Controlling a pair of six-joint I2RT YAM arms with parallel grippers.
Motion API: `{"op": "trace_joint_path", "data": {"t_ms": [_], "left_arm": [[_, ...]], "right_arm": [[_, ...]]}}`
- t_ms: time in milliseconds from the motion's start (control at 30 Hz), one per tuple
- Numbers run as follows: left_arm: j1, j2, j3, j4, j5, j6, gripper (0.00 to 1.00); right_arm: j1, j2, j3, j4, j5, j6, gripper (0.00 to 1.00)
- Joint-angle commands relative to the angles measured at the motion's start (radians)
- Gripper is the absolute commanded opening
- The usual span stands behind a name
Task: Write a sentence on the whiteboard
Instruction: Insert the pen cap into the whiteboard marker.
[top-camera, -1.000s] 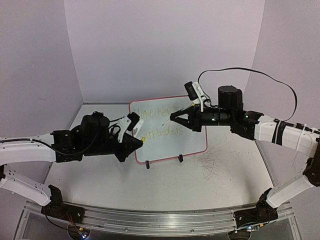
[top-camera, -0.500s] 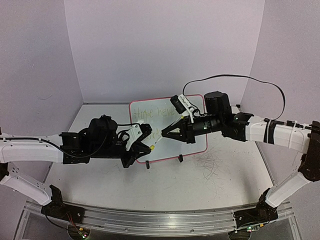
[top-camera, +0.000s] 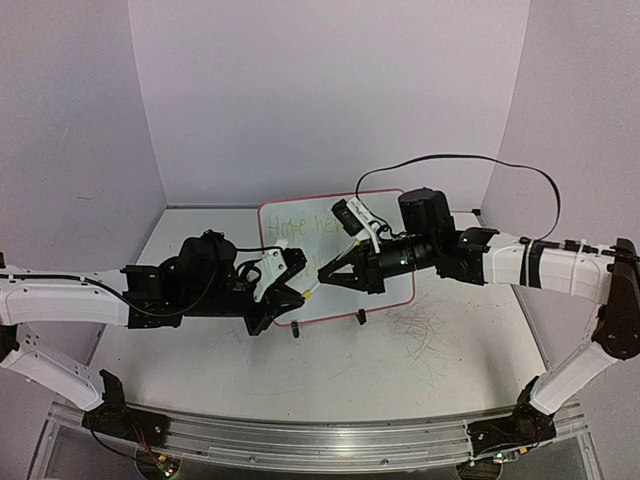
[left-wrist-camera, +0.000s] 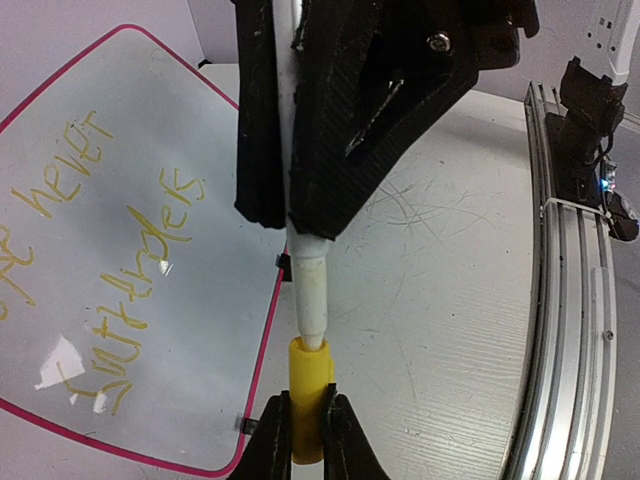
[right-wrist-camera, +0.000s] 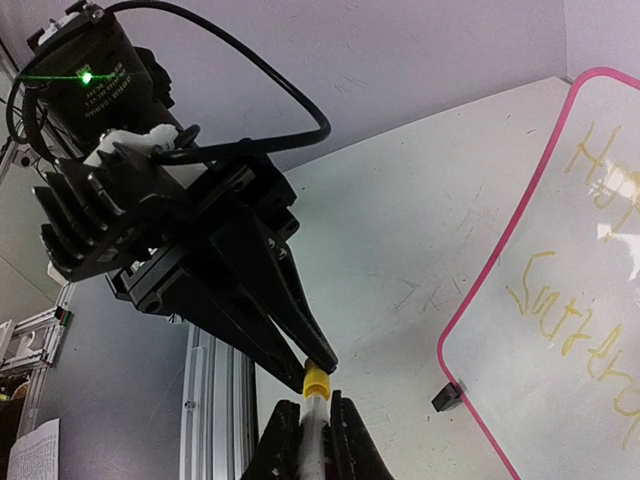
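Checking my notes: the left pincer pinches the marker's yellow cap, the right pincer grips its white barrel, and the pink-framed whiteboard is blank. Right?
Not blank: the left wrist view shows yellow-green handwriting in two lines on the pink-framed white rectangular whiteboard. The left pincer does pinch the yellow cap and the right pincer the white barrel.

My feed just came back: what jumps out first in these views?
The two end effectors meet tip to tip over the near left edge of the whiteboard. The right end effector is shut on the white marker, and the left end effector on its yellow cap. On the board, the yellow-green sentence runs in two lines.
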Motion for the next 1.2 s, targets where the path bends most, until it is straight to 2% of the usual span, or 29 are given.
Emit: {"op": "trace_joint_path", "data": {"t_ms": [0,267,467,700,900,1000,1100,1133,1167], "left_arm": [[-0.003,-0.010,0.020,0.050,0.001,0.004,0.00],[-0.003,-0.019,0.030,0.083,-0.023,-0.014,0.00],[-0.011,-0.019,0.070,0.101,-0.136,-0.015,0.00],[-0.114,0.050,0.172,0.180,-0.502,0.111,0.00],[-0.196,0.099,0.198,0.262,-0.684,0.210,0.00],[-0.203,0.068,0.160,0.264,-0.713,0.187,0.00],[-0.203,0.017,0.099,0.245,-0.694,0.127,0.00],[-0.203,-0.005,0.078,0.217,-0.684,0.086,0.00],[-0.203,-0.016,0.062,0.176,-0.679,0.037,0.00]], "right_arm": [[0.006,0.009,0.041,0.012,-0.007,-0.014,0.00],[0.037,0.049,0.041,0.009,-0.011,-0.014,0.00],[0.077,0.113,0.069,0.009,0.030,0.044,0.00],[0.124,0.221,0.106,0.049,0.071,0.248,0.00],[0.187,0.291,0.124,0.058,0.120,0.394,0.00],[0.195,0.291,0.107,0.082,0.117,0.441,0.00],[0.159,0.225,0.073,0.086,0.170,0.446,0.00],[0.138,0.196,0.055,0.094,0.192,0.452,0.03],[0.105,0.156,0.035,0.104,0.208,0.453,0.11]]}}
